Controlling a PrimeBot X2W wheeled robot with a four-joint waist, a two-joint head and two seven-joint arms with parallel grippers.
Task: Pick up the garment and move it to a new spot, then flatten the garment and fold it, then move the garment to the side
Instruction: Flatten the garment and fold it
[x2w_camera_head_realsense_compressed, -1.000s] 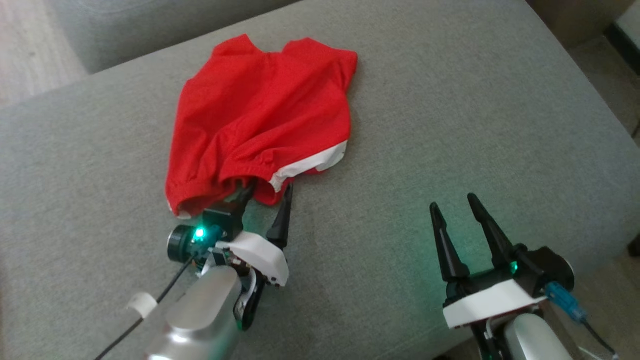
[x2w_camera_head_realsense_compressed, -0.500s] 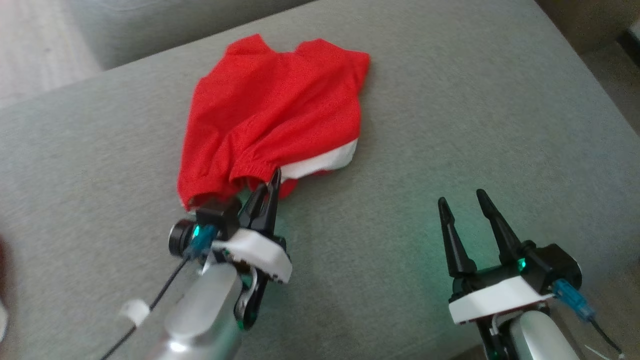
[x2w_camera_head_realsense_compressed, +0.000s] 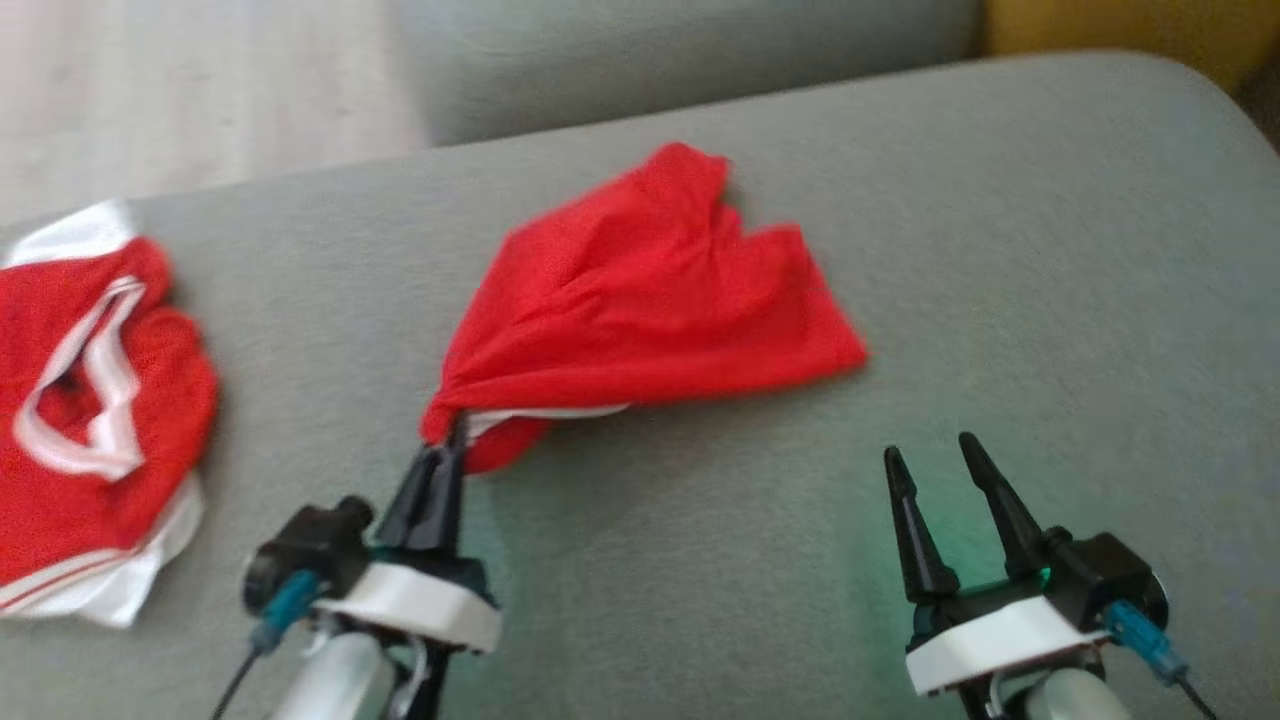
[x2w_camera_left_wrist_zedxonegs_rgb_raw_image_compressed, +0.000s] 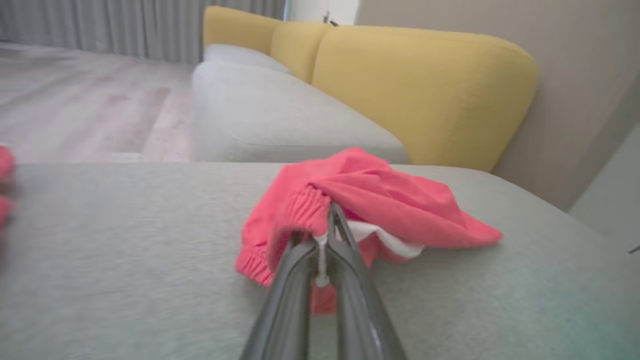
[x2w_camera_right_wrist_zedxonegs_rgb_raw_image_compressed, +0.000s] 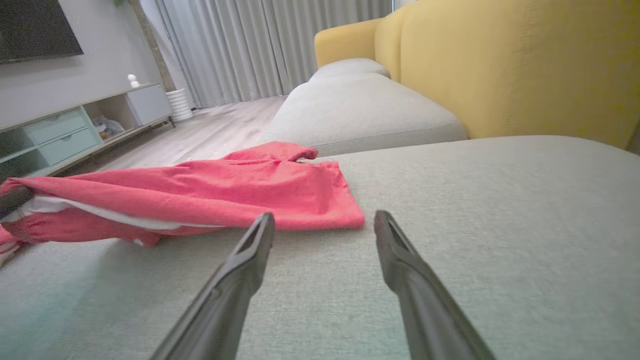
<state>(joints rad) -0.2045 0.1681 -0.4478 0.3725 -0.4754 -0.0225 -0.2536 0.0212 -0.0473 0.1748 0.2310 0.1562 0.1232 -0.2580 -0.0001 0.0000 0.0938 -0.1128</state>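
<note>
The garment (x2w_camera_head_realsense_compressed: 660, 300) is a pair of red shorts with white trim, stretched across the grey cushion (x2w_camera_head_realsense_compressed: 1000, 250) toward my left gripper (x2w_camera_head_realsense_compressed: 455, 435). That gripper is shut on the garment's elastic waistband, which bunches at the fingertips (x2w_camera_left_wrist_zedxonegs_rgb_raw_image_compressed: 332, 215) in the left wrist view, where the garment (x2w_camera_left_wrist_zedxonegs_rgb_raw_image_compressed: 400, 200) looks pink. My right gripper (x2w_camera_head_realsense_compressed: 932, 455) stands open over bare cushion, below and right of the garment. In the right wrist view its open fingers (x2w_camera_right_wrist_zedxonegs_rgb_raw_image_compressed: 255, 245) sit just short of the garment's (x2w_camera_right_wrist_zedxonegs_rgb_raw_image_compressed: 240, 190) near edge.
A second red and white garment (x2w_camera_head_realsense_compressed: 90, 420) lies crumpled at the cushion's left edge. Another grey seat (x2w_camera_head_realsense_compressed: 650, 50) and a yellow backrest (x2w_camera_left_wrist_zedxonegs_rgb_raw_image_compressed: 425, 90) lie beyond. Wooden floor (x2w_camera_head_realsense_compressed: 180, 90) shows at the upper left. A TV cabinet (x2w_camera_right_wrist_zedxonegs_rgb_raw_image_compressed: 60, 135) stands across the room.
My left gripper closed on the waistband and has pulled the garment taut, stretching it out. The head camera has swung left, bringing the second garment into view. The right gripper stayed open.
</note>
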